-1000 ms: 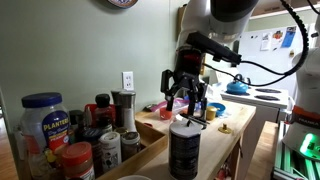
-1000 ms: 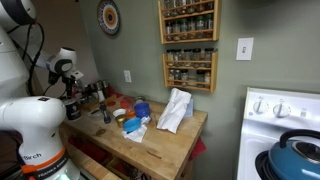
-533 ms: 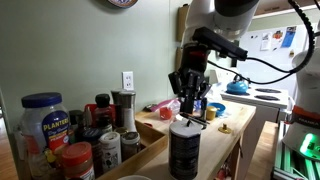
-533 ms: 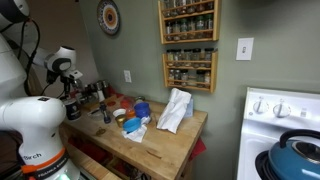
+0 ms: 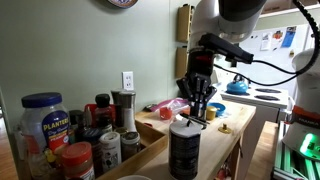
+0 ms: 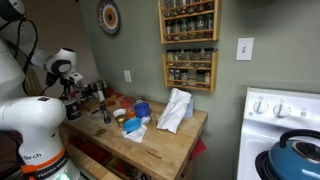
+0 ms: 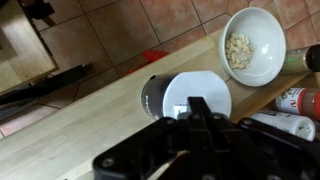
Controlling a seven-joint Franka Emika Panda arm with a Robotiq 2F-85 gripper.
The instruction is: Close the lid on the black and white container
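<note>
The black and white container [image 5: 184, 152] stands on the wooden counter at the front. Its flat pale lid [image 5: 185, 124] tops it, with a thin pale edge sticking out on the right side. My gripper [image 5: 203, 112] hangs just above that edge, its fingers pressed together and holding nothing. In the wrist view the round white lid [image 7: 215, 90] and the black wall of the container [image 7: 153, 97] lie straight below the gripper [image 7: 198, 102], whose dark fingertips overlap the lid's middle. I cannot tell whether the tips touch the lid.
A blue-lidded clear jar [image 5: 42, 122], small spice jars [image 5: 108, 146] and a steel grinder [image 5: 122, 106] crowd the counter's left. A white bowl [image 7: 250, 45] and spice bottles [image 7: 295, 102] sit close beside the container. A white cloth [image 6: 175, 110] lies on the counter [image 6: 160, 150].
The fingers have gone from spread open to shut. The wrist has shifted a little to the right above the container. The container has not moved.
</note>
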